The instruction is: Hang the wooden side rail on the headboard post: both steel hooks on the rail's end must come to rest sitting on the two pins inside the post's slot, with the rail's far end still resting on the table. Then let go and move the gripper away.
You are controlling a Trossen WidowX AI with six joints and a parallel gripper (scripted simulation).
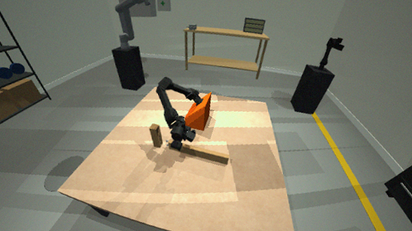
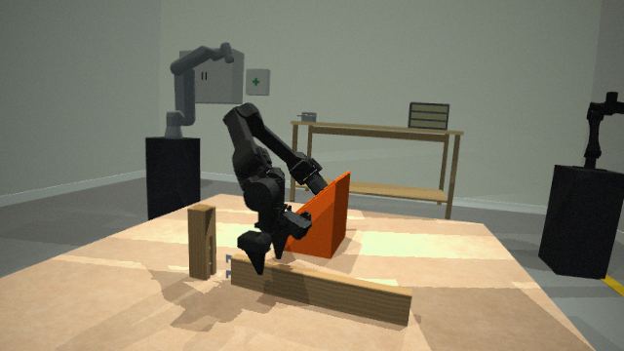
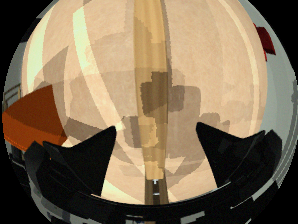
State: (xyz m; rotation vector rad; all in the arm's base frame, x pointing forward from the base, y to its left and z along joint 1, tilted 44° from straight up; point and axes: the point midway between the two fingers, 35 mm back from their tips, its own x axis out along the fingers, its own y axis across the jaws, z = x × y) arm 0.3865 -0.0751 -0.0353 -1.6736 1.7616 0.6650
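The wooden rail (image 1: 208,154) (image 2: 331,292) (image 3: 151,50) lies on the table on its narrow edge. Its two steel hooks (image 2: 228,258) stick out toward the upright post (image 1: 156,136) (image 2: 198,244), with a small gap between hooks and post. The post's slot faces the rail; its pins are too small to make out clearly. My gripper (image 2: 269,265) (image 3: 157,128) is open and empty, pointing down over the rail near its hook end. One finger is on each side of the rail, the tips near its top edge. In the top view the arm partly hides that end.
An orange wedge-shaped block (image 1: 201,114) (image 2: 322,224) (image 3: 37,120) stands on the table behind the rail, close beside my arm. The wooden table (image 1: 154,208) (image 2: 122,312) carries the post, rail and block. Other robots on black pedestals and a shelf stand away on the floor.
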